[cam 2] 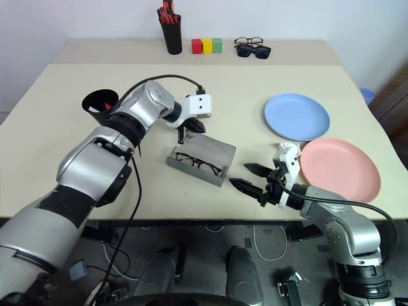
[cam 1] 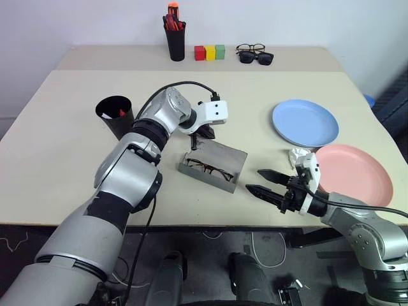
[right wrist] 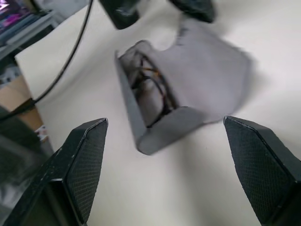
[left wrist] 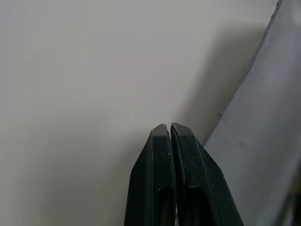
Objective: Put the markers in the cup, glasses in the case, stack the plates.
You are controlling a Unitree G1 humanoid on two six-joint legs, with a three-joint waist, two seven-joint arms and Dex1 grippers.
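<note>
Beige table (cam 1: pixel 57 134) against a white wall (cam 1: pixel 83 19); left jaws clenched, right jaws released.

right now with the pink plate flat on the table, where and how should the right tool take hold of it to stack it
Grip the pink plate at its raised rim on the near left edge, the side closest to the open right tool. It lies flat and shallow, so only the rim likely offers a pinch: one finger over the lip, one under, coming in low from the left. Then lift toward the blue plate.
</note>
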